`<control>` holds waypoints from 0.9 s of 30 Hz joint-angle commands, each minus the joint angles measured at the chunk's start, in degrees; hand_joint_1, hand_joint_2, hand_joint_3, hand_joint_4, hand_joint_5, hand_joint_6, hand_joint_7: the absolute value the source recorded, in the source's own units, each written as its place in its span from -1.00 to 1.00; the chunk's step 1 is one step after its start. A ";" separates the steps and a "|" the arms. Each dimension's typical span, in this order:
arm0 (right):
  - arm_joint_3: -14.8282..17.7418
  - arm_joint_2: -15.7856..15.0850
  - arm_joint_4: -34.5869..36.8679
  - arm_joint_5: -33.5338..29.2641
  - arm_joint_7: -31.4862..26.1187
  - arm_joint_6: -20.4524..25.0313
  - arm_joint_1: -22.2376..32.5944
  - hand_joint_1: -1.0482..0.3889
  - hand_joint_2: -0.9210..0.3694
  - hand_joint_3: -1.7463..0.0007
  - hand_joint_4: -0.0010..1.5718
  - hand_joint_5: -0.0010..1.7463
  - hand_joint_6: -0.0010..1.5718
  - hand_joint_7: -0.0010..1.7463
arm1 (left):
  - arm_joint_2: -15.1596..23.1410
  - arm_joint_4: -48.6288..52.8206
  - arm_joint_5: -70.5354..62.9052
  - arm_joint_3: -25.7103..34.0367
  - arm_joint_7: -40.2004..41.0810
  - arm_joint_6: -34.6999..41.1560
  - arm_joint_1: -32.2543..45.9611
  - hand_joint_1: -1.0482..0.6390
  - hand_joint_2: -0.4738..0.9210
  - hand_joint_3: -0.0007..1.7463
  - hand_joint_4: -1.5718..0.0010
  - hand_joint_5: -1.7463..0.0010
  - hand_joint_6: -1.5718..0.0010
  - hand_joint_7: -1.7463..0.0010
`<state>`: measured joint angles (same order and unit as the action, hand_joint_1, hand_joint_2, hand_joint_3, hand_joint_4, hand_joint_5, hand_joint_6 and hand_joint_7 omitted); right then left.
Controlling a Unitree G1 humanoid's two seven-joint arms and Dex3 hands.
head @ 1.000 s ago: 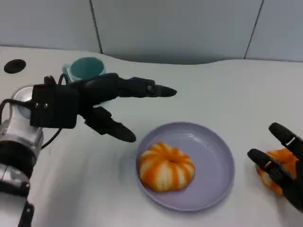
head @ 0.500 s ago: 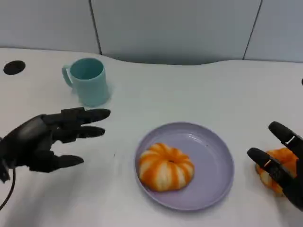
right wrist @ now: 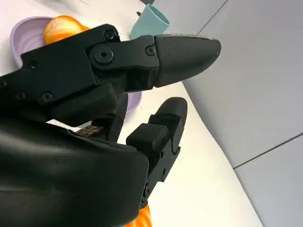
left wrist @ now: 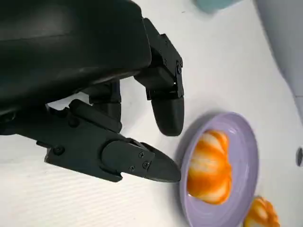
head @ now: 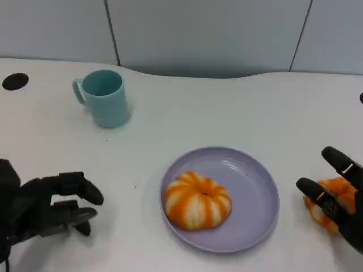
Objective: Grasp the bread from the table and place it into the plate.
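On the white table (head: pixel 238 107), well beyond the fingertips of the left hand (head: pixel 48 207), lies the purple plate (head: pixel 258 198), and one orange-and-white bread (head: pixel 198 199) sits inside it on the side nearer those fingers. This hand holds nothing; its fingers (head: pixel 85 187) are half curled and apart. Far past them stands the teal cup (head: pixel 103 97). The right hand (head: pixel 339 198) has spread fingers over a second bread (head: pixel 334 190); whether they touch it, I cannot tell.
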<state>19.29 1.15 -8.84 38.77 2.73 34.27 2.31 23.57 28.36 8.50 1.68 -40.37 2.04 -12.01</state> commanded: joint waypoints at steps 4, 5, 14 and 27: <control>0.30 -1.30 0.00 -0.18 0.98 -0.64 0.23 -0.03 -1.00 0.62 -0.31 0.04 -0.14 -0.57 | -0.27 -2.28 -6.32 -3.37 6.11 -0.60 3.23 -0.34 0.96 -0.92 0.08 -1.00 0.31 -1.00; 0.29 -1.36 0.09 -0.22 1.17 -0.68 0.23 -0.03 -1.00 0.62 -0.32 0.04 -0.14 -0.57 | -0.26 -2.31 -6.74 -3.65 6.56 -0.52 3.26 -0.35 0.95 -0.93 0.07 -1.00 0.30 -1.00; 0.59 -1.53 0.16 -0.39 0.65 -0.42 -0.05 -0.02 -1.00 0.63 -0.30 0.04 -0.14 -0.56 | 0.00 -3.94 -10.83 -6.35 8.91 -0.12 2.43 -0.26 0.91 -0.95 0.08 -1.00 0.27 -1.00; 1.68 -2.48 1.76 0.31 2.36 -0.69 -0.26 -0.01 -1.00 0.60 -0.34 0.06 -0.19 -0.56 | -1.19 -3.52 -10.75 -6.94 9.93 1.05 2.14 -0.23 0.91 -0.95 0.09 -1.00 0.28 -1.00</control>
